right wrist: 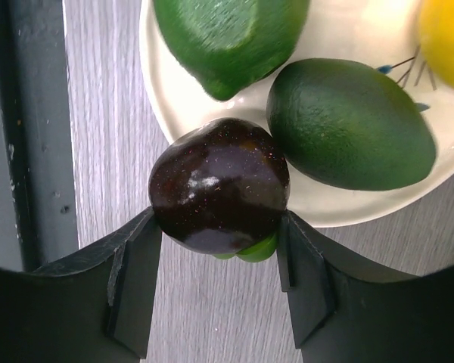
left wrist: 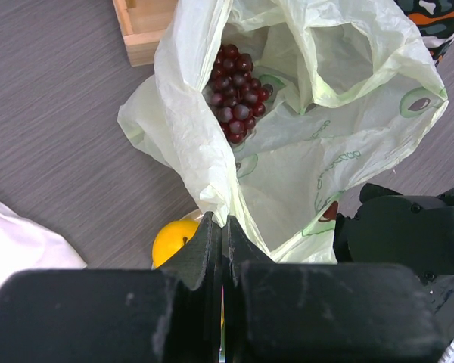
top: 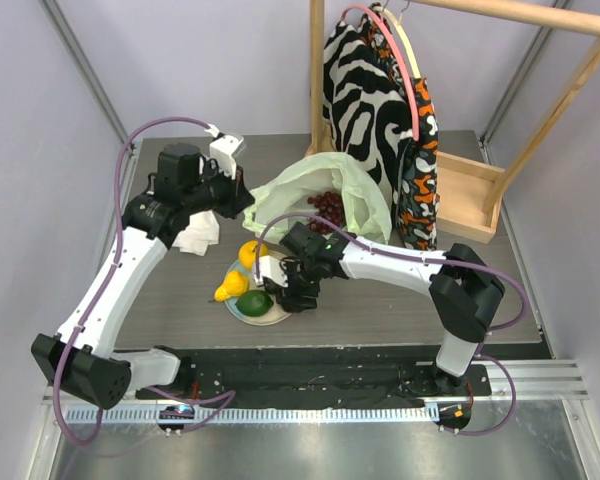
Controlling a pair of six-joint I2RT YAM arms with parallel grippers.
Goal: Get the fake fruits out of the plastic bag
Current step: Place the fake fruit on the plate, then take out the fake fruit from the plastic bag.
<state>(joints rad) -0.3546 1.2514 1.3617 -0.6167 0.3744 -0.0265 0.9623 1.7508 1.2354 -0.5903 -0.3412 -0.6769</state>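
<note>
Maroon fruit (right wrist: 219, 185) sits clamped in our right gripper (right wrist: 218, 227), the jaws narrowed to its width with a finger pressed on each flank. A scrap of green shows beneath it, which we take for its own stalk end. At the fingertips the fruit straddles the rim of the plate (right wrist: 163, 106), part over the plate and part over the table (right wrist: 98, 151). We cannot tell whether it rests on the rim or hangs above it.

Just past it, further onto the plate, lie the two avocados (right wrist: 352, 125). The nearer one is almost touching the fruit, and its long axis runs across our line of reach. We judge that opening here risks a roll off the rim, and that a small nudge inward has little room.

From above, the pear (top: 230, 287) and the round fruit (top: 250, 253) sit at the plate's left and far sides. Beyond the plate, away from our bases, lies the plastic bag (left wrist: 303, 159), with the grape bunch (left wrist: 234, 87) deep inside it, the only fruit we see in there.

Our left gripper (left wrist: 224, 246) is closed tight, apparently pinching the bag's near edge, with the white cloth (left wrist: 15, 242) off to its side. Since that arm is occupied, we reckon the grapes fall to the right arm once it lets go. They lie off to its far side, in the bag.
</note>
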